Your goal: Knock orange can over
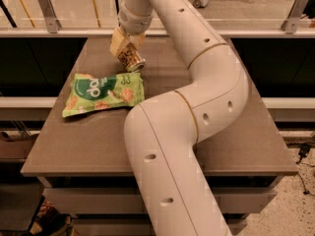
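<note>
While the green bag (103, 93) reads "do", the pincer (126, 47) clamps the tilted orange can (131, 61) just beside it.

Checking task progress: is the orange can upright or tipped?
Tipped: the orange can sits slanted under the gripper, far on the table, silver end facing lower right.

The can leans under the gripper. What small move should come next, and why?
Probably a short push downward and nearward: the orange can leans tilted at the gripper, at the far side of the table, and seems not to lie flat yet.
</note>
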Motion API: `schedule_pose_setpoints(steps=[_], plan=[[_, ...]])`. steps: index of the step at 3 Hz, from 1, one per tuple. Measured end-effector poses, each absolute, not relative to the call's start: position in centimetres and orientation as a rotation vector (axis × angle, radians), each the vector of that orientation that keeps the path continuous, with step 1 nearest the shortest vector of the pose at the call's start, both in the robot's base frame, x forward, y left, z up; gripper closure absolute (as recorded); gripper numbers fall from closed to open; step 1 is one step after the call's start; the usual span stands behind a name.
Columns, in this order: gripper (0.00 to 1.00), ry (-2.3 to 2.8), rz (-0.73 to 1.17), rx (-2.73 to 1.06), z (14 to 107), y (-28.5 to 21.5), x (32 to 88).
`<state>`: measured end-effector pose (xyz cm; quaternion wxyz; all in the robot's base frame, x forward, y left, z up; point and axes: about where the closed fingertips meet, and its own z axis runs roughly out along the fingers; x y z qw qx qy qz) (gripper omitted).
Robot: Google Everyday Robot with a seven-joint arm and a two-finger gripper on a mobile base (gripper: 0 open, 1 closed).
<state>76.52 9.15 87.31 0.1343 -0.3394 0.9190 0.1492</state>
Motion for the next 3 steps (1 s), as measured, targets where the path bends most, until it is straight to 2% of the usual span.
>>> schedule_pose_setpoints(steps=[3], plan=[[1.00, 2.673, 0.455, -1.020, 85.5, 10.0, 76.8]])
